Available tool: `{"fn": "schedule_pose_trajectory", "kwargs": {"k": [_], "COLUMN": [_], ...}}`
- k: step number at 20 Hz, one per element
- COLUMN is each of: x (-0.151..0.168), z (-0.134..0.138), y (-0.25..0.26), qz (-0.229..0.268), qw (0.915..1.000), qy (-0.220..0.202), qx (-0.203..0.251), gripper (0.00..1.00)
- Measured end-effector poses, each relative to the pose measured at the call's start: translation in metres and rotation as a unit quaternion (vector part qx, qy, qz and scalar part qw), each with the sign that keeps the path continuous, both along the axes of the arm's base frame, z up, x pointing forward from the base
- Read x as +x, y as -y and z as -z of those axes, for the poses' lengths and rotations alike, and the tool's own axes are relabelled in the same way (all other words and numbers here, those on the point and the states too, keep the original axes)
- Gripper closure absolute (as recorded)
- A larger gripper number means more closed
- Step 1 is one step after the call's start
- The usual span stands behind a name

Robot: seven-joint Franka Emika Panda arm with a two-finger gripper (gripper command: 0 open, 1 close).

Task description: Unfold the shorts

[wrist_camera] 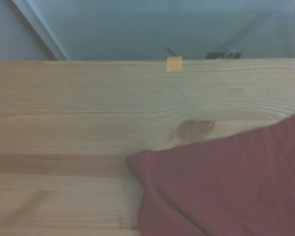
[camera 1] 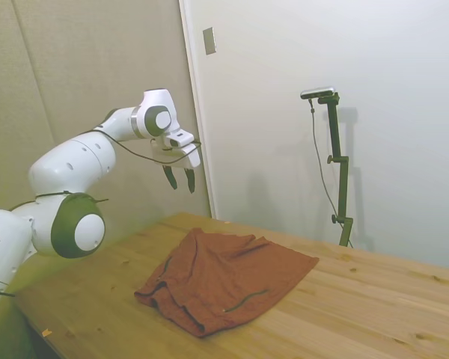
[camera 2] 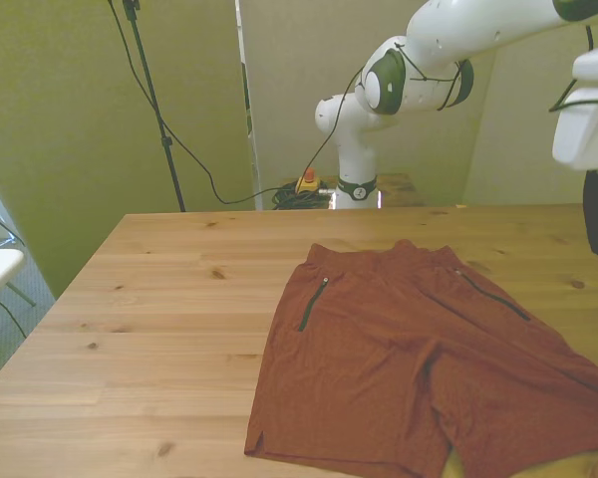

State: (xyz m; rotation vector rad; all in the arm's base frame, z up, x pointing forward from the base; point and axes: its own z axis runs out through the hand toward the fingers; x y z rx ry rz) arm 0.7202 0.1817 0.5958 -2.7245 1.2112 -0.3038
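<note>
Side view: the tool [camera 1: 179,178] is seen raised well above the wooden table [camera 1: 374,314], fingers spread and holding nothing, before pale wall panels; the shorts [camera 1: 224,280] lie on the boards. Front view: the shorts [camera 2: 429,368] are spread flat toward that view's right. Wrist view: one shorts [wrist_camera: 226,187] corner is seen on knotted planks.

The fingers [camera 1: 179,179] hang spread apart, tips pointing down, holding nothing, raised well above the tabletop [camera 1: 374,307]. The shorts [camera 1: 228,278] lie spread on the tabletop below the fingers and well apart from them, rust-red, with dark pocket lines showing. One edge of the fabric nearest the arm [camera 1: 67,168] is rumpled.
</note>
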Motion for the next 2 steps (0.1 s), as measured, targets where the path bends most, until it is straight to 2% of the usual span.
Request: {"fn": "schedule_pose_trajectory", "kwargs": {"k": [2], "x": [-0.011], "z": [-0.022], "y": [0.002], "qz": [0.001], "qw": [1.0], "qy": [0.004], "qx": [0.001], "gripper": [0.0]}}
